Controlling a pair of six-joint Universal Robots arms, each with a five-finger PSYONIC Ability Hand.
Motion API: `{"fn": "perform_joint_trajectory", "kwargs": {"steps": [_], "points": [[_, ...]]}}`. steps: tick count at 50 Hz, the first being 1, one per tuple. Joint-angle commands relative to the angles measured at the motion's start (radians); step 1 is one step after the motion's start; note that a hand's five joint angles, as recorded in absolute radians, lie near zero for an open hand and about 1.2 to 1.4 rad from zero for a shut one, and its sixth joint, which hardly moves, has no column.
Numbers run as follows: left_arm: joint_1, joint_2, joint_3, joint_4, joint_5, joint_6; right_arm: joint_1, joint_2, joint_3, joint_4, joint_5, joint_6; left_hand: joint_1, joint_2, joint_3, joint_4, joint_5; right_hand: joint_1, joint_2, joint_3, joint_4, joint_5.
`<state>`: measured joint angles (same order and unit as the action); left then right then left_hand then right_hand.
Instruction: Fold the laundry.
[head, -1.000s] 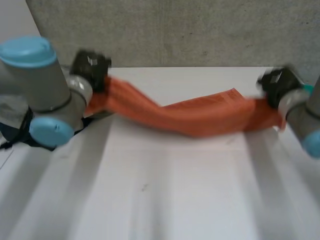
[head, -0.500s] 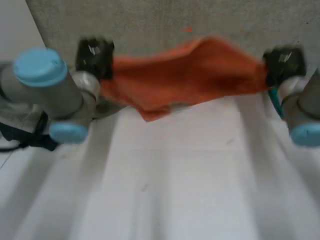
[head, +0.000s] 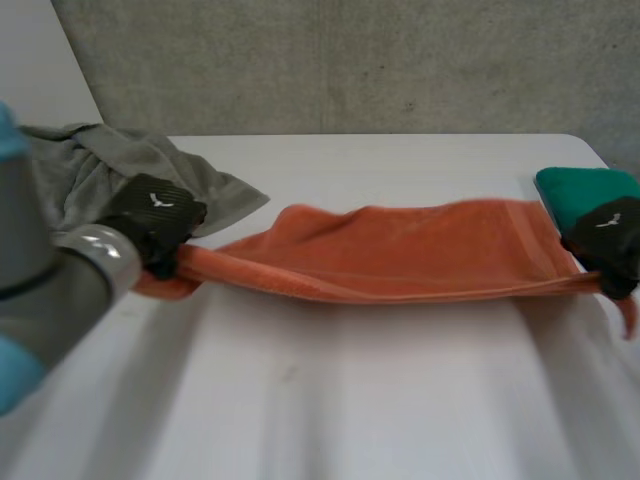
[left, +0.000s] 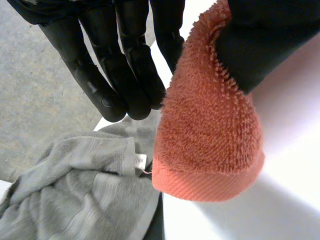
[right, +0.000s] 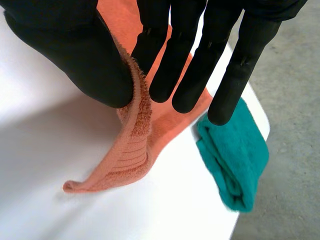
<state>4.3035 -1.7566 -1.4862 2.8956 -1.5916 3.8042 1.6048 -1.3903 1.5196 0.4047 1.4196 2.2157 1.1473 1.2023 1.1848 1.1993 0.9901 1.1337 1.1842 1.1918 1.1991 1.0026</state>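
Note:
An orange towel (head: 400, 250) is stretched in a long band above the table between my two hands. My left hand (head: 152, 216) pinches its left end; in the left wrist view the towel's end (left: 210, 145) is clamped between the thumb and the straight fingers (left: 125, 70). My right hand (head: 612, 232) holds the right end. In the right wrist view the thumb (right: 90, 55) presses the towel's edge (right: 135, 140) against the fingers, and a short tail hangs down toward the table.
A crumpled grey towel (head: 120, 170) lies at the back left, just beyond my left hand, and shows again (left: 75, 195) under the fingertips. A folded green cloth (head: 585, 187) sits at the table's right edge (right: 235, 155). A concrete wall stands behind the white table (head: 350, 400).
Both hands brought the orange towel slightly down and toward the near side. It now hangs stretched in the air above the table.

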Motion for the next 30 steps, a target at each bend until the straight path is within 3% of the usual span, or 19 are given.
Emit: {"fn": "perform_joint_trajectory", "kwargs": {"steps": [1,4,12,20,27,30], "points": [[0.025,0.17,0.082,-0.22,0.028,0.086,-0.049,-0.088,-0.15,0.325,-0.053,-0.08,0.249,0.194,0.211,0.197,0.232,0.263,0.212,0.204,0.197,0.219],[0.024,0.148,0.13,-0.205,0.036,0.08,-0.039,-0.079,-0.187,0.341,-0.056,-0.054,0.249,0.194,0.211,0.197,0.232,0.263,0.212,0.204,0.197,0.219],[-0.021,-0.142,0.239,-0.203,-0.011,0.08,0.029,0.102,-0.239,0.303,-0.024,-0.039,0.249,0.194,0.211,0.197,0.232,0.263,0.212,0.204,0.197,0.219],[-0.036,-0.435,0.499,-0.173,-0.091,0.08,0.09,0.35,-0.395,0.135,0.091,-0.024,0.249,0.194,0.211,0.197,0.232,0.263,0.212,0.204,0.197,0.219],[-0.034,-0.509,0.86,-0.011,-0.047,0.065,0.133,0.475,-0.731,-0.119,0.189,0.047,0.249,0.194,0.211,0.197,0.232,0.263,0.212,0.204,0.197,0.219],[-0.021,-0.495,0.992,0.178,-0.042,0.038,0.132,0.476,-0.887,-0.286,0.235,0.154,0.249,0.194,0.211,0.197,0.232,0.263,0.212,0.204,0.197,0.219]]}}
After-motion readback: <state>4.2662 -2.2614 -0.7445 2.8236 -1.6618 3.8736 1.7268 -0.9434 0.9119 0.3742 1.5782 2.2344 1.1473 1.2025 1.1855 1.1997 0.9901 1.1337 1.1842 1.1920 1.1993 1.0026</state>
